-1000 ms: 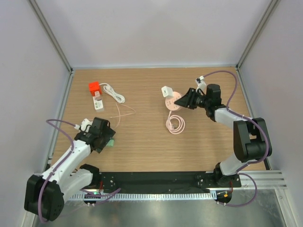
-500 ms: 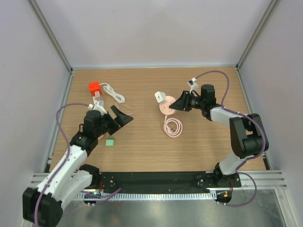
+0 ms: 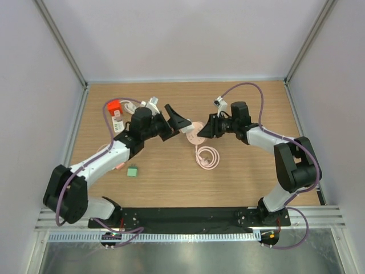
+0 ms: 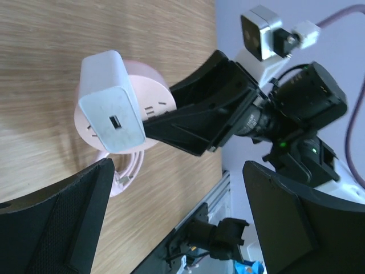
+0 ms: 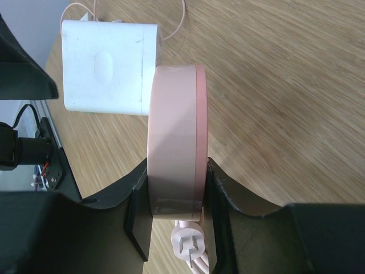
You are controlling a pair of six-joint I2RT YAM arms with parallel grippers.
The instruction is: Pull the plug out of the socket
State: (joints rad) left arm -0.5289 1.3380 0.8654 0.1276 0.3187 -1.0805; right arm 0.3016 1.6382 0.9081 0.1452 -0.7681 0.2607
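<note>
A white cube plug [image 4: 108,111] sits plugged into the flat face of a round pink socket [image 5: 174,142]. My right gripper [image 5: 174,211] is shut on the socket's rim, holding it on edge above the table [image 3: 256,171]; in the top view it is at mid-table [image 3: 206,129]. My left gripper [image 3: 174,124] is open just left of the plug. In the left wrist view its wide-apart fingers [image 4: 57,228] frame the plug without touching it. The socket's pink cord [image 3: 207,156] lies coiled below it.
A red-and-white adapter [image 3: 114,109] with a white cable [image 3: 136,108] lies at the back left. A small green block [image 3: 132,170] sits near the left arm. The socket cord's own pink plug [image 5: 188,246] lies on the table inside the coiled cord. Walls enclose the table.
My left arm swung from the near left, by the green block, up to the plug and opened its jaws wide. The right gripper carried the socket and plug slightly left.
</note>
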